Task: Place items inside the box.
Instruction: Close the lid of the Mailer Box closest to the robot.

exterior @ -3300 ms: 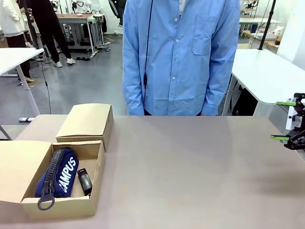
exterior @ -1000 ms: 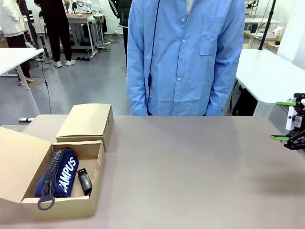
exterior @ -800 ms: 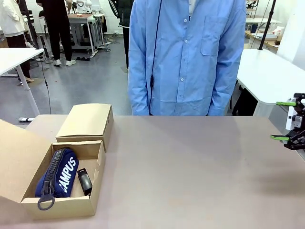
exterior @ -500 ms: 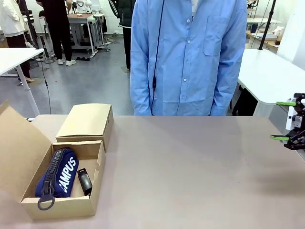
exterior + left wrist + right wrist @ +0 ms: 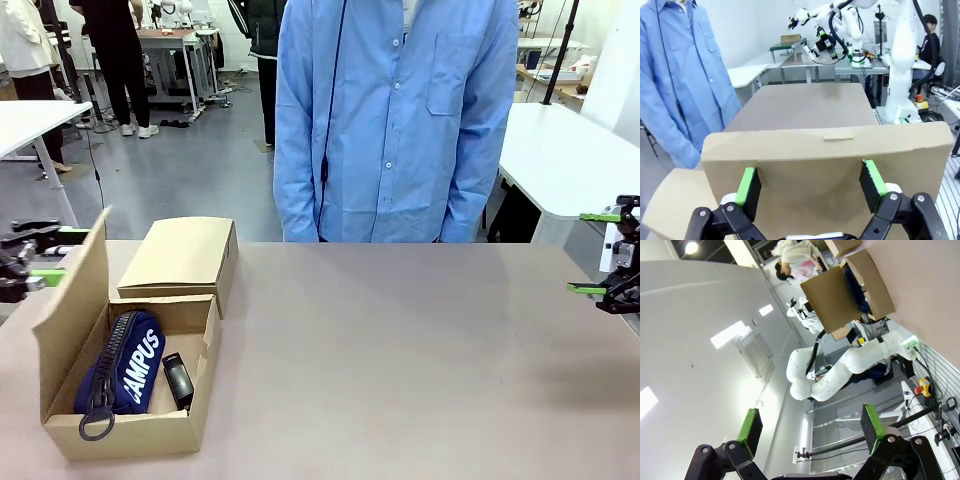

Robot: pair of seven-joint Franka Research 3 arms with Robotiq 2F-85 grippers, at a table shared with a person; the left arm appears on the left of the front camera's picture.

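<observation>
lid closing looks like the step in hand, since the box [image 5: 130, 430] already holds a navy pouch [image 5: 122, 372] and a small black stapler [image 5: 179, 380] lying side by side on its floor. the box sits at the near left of the table [image 5: 400, 350], with a second, shut box [image 5: 185, 255] touching its far end. its lid [image 5: 70, 310] stands nearly upright on the left edge. the left gripper [image 5: 30, 262] is just outside the lid, fingers spread wide and gripping nothing; from the left wrist camera the lid [image 5: 825, 170] stands close in front of the green pads [image 5: 747, 186]. to do this well, i'd push near the lid's top edge, sweep it over along the hinge's arc and keep the pressure light, so the box doesn't slide. the pouch's bulge may stop the lid from sitting flat. the right gripper [image 5: 603, 252] waits at the table's right edge, parted and holding nothing.
</observation>
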